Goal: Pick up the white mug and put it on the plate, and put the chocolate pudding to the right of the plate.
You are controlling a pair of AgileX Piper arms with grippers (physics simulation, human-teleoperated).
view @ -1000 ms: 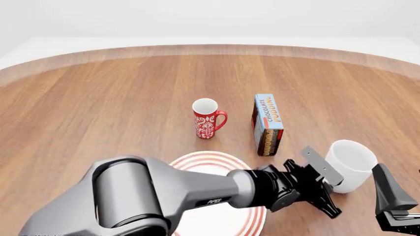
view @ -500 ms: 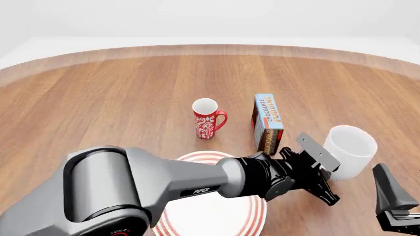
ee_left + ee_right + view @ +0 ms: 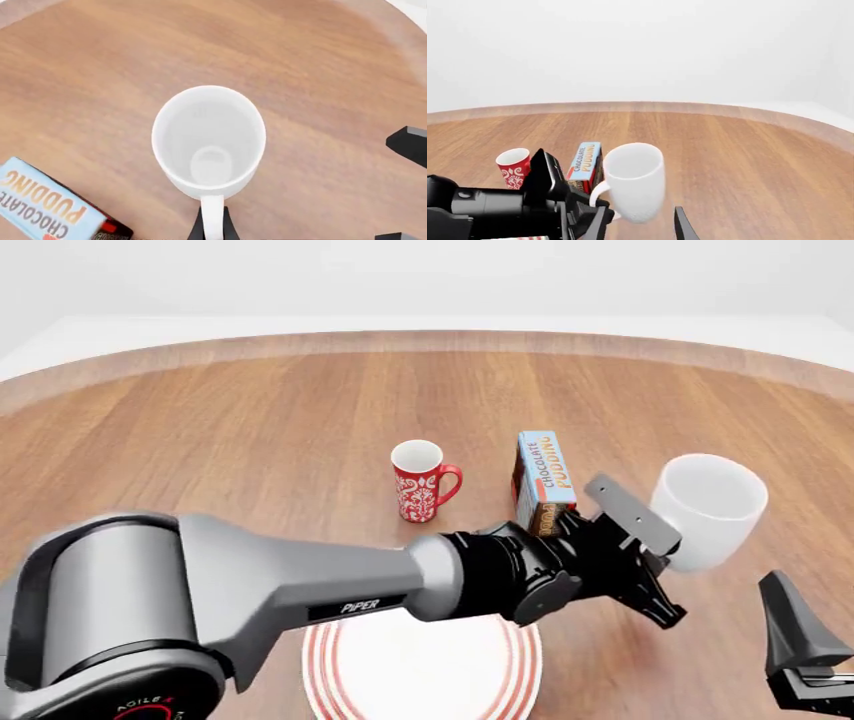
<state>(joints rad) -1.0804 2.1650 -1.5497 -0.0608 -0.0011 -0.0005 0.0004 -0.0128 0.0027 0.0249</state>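
The right gripper (image 3: 801, 660) is being kept low at the near right edge of the front view, only partly shown, so whether its fingers are apart or together cannot be told. The plate (image 3: 514, 680), ringed in red at its rim, is lying nearest on the wooden table (image 3: 200, 440), largely covered by the left arm, and nothing is seen resting on its visible part. The left gripper (image 3: 641, 565) is being held clamped on the loop handle of the white mug (image 3: 707, 510), which is being carried upright above the table, right of the plate; the left wrist view shows the mug's interior empty. Just beyond the gripper, the chocolate pudding (image 3: 545, 490) is lying on the table. The red-and-white patterned mug (image 3: 422, 483) is standing left of the carton.
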